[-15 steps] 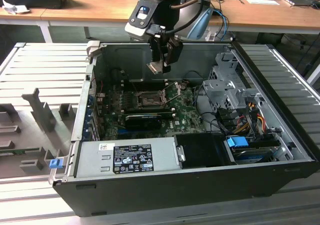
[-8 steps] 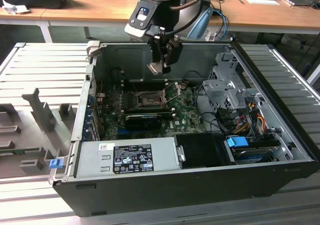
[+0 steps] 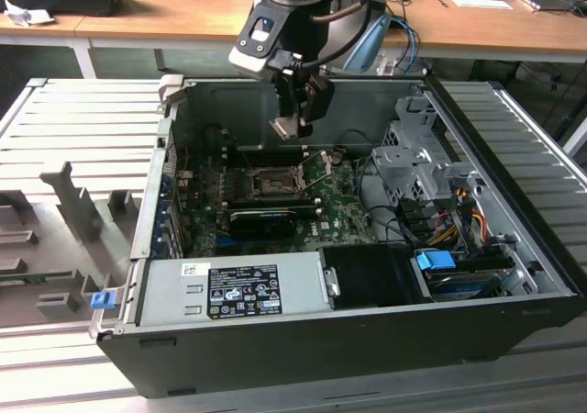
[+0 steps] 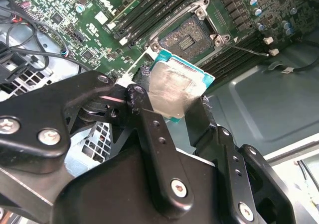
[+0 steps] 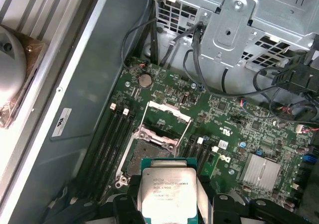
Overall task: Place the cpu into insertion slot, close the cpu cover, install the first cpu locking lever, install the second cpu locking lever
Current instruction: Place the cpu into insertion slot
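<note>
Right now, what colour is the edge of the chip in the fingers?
Teal-green; the chip shows best in the second wrist view.

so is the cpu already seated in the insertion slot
No, in the second wrist view the cpu is clamped in the gripper, apart from the bare insertion slot.

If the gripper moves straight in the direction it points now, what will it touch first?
Probably the insertion slot: the gripper, shut on the cpu, points at it, and nothing seems to lie between them. How far apart they are is unclear.

Above insertion slot [image 4: 187, 37]: free (cpu cover [image 5: 170, 112] raised); cables [image 5: 197, 67] crowd one side.
</note>
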Controlling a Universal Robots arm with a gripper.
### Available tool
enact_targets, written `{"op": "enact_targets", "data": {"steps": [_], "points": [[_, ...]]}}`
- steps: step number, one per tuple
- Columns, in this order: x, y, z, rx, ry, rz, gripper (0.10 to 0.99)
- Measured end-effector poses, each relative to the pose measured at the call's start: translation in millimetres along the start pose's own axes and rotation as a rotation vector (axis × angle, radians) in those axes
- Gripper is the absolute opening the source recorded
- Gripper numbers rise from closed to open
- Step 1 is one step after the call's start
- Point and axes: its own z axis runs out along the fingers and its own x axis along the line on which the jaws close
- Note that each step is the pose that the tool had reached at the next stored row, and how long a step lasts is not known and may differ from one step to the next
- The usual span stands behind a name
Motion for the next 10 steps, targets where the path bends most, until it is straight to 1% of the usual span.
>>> {"op": "enact_targets", "data": {"steps": [10], "points": [[-0.1,-0.3,3.2,0.000,-0.0001,0.000,0.525]]}}
